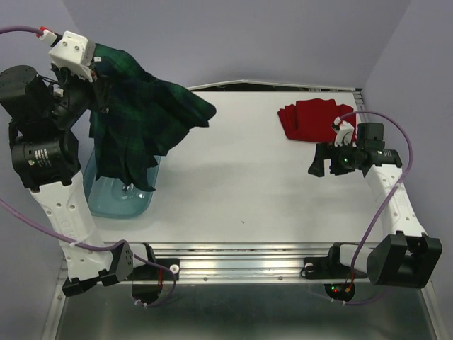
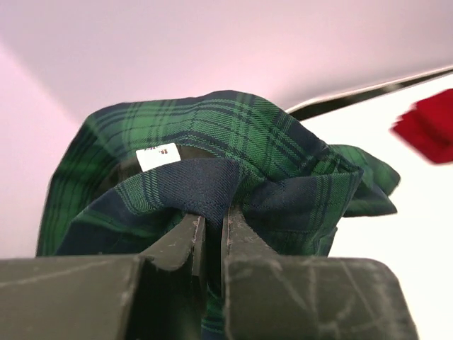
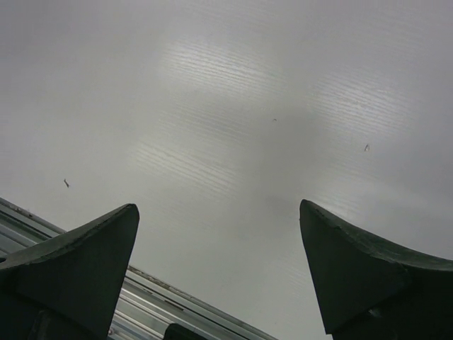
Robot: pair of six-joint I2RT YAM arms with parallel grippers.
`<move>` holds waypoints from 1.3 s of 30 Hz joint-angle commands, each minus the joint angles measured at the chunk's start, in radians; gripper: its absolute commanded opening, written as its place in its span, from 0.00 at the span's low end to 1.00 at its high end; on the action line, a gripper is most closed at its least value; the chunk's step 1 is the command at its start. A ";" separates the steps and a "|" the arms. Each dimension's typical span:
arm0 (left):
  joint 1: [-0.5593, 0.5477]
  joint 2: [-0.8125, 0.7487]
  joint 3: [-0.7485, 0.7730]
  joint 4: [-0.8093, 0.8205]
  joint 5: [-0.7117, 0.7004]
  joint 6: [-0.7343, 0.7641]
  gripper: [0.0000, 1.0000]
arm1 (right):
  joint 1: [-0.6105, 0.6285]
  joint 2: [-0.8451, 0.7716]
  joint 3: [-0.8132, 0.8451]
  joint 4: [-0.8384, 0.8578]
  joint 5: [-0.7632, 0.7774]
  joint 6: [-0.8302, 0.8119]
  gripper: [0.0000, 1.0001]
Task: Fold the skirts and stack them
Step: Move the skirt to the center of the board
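My left gripper (image 1: pixel 99 74) is shut on the green-and-navy plaid skirt (image 1: pixel 141 117) and holds it high at the far left, so that it hangs down over the teal tub. In the left wrist view the fingers (image 2: pixel 182 241) pinch a fold of the plaid cloth (image 2: pixel 212 163), which has a white label. The red skirt (image 1: pixel 311 119) lies folded on the white table at the far right and shows in the left wrist view (image 2: pixel 428 127). My right gripper (image 1: pixel 320 164) is open and empty, just in front of the red skirt; its wrist view shows only bare table between the fingertips (image 3: pixel 106 241).
A translucent teal plastic tub (image 1: pixel 120 191) stands at the table's left edge under the hanging skirt. The white table (image 1: pixel 248 191) ends in a metal rail (image 1: pixel 241 258) at the near edge. Purple walls close in the back and sides.
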 commanded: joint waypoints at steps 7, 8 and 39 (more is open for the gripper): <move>-0.493 0.129 -0.079 0.194 0.128 -0.015 0.00 | -0.003 0.030 0.134 0.052 0.011 0.040 1.00; -0.525 0.143 -0.093 0.179 0.130 0.031 0.00 | -0.003 0.033 0.140 0.052 0.020 0.038 1.00; -0.826 0.130 -0.754 0.057 -0.074 0.760 0.76 | -0.003 0.252 0.168 0.072 -0.172 -0.026 0.94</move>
